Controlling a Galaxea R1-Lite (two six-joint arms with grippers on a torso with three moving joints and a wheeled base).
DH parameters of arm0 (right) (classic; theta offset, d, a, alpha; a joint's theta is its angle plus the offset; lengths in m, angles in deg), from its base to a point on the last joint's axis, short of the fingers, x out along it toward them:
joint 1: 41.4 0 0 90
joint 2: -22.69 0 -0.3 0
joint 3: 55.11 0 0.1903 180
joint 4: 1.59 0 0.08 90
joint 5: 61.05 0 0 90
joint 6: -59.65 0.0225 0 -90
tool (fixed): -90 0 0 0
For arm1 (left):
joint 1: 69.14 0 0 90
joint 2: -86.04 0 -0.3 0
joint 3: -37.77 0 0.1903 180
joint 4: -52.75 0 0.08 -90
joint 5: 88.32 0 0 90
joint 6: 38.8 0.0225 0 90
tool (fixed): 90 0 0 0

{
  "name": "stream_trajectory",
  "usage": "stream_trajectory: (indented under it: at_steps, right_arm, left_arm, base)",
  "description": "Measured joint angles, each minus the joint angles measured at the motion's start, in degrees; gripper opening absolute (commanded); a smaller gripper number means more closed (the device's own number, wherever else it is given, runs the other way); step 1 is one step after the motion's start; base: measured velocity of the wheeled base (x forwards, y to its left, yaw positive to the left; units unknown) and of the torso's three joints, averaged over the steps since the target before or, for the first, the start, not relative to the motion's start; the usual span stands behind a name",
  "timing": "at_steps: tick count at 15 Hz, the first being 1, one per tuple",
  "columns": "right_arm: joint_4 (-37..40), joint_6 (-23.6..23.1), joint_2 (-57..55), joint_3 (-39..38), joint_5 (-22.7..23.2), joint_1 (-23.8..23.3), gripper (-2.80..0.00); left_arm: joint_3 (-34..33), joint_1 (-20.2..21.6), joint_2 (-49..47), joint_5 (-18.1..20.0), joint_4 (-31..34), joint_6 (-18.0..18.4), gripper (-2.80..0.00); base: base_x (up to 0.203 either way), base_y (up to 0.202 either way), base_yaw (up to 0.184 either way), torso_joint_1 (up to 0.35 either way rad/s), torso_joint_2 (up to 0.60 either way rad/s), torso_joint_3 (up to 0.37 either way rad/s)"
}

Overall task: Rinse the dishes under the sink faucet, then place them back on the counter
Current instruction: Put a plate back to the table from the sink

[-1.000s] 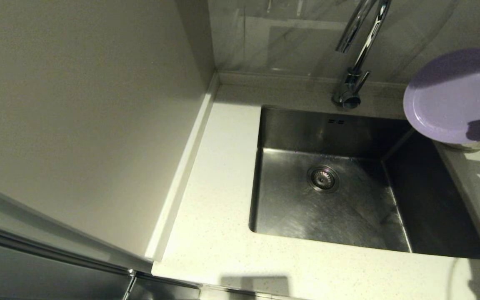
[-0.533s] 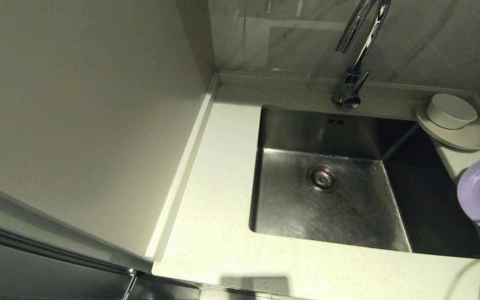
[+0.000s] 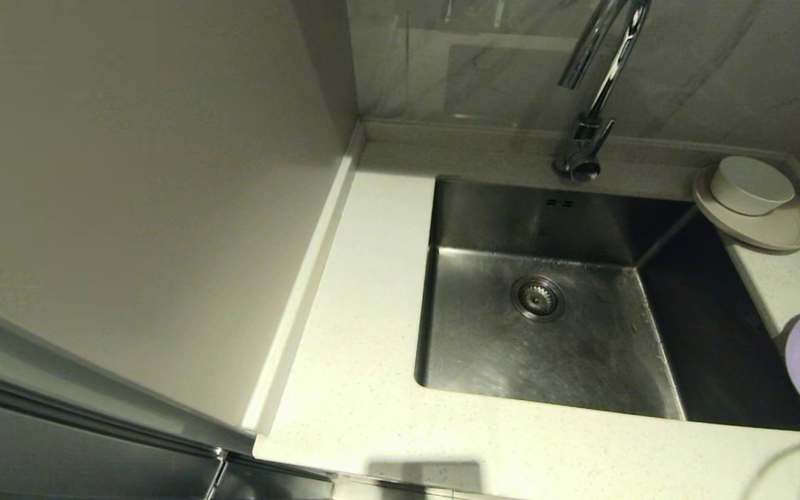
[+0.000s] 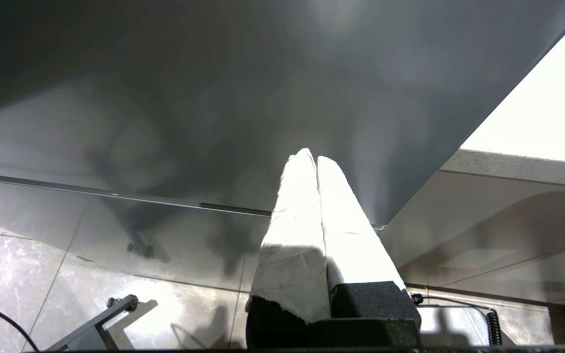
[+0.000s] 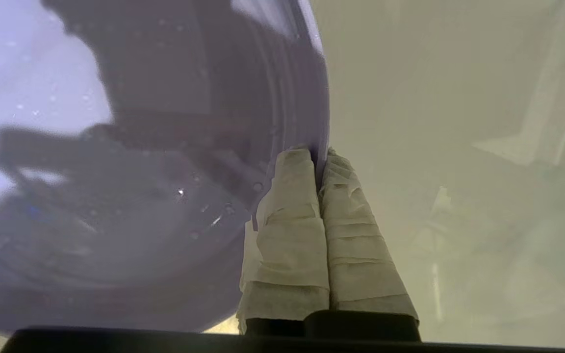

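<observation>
My right hand (image 5: pixel 318 153) is clamped on the rim of the wet pale lilac round plate (image 5: pixel 115 171), held off the speckled off-white worktop (image 3: pixel 789 285) beside the steel sink (image 3: pixel 546 347), so I fear that thin edge-grip slipping.

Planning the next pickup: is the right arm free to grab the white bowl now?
Probably not yet: the right gripper is shut on the lilac plate. The white bowl sits uncovered on the beige plate.
</observation>
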Motion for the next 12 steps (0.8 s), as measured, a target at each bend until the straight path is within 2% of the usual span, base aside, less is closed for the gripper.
stream_trajectory:
  at_steps: [4, 7, 12]
  right_arm:
    - [-0.13, -4.52, 4.25, -7.56, 0.76, -2.01, -2.8]
    - [-0.51, -8.36, 7.1, -13.64, 3.63, -2.15, -2.8]
    - [-3.62, -10.16, 8.73, -19.25, 4.38, -2.12, -2.8]
  left_arm:
    - [0.0, -0.02, 0.0, -0.01, -0.02, 0.0, -2.8]
    - [0.0, 0.02, 0.0, -0.03, -0.02, 0.0, -2.8]
    - [0.0, 0.02, 0.0, -0.03, -0.03, 0.0, -2.8]
  base:
    - [0.0, 0.0, 0.0, 0.0, 0.0, 0.0]
    - [0.0, 0.0, 0.0, 0.0, 0.0, 0.0]
    - [0.0, 0.0, 0.0, 0.0, 0.0, 0.0]
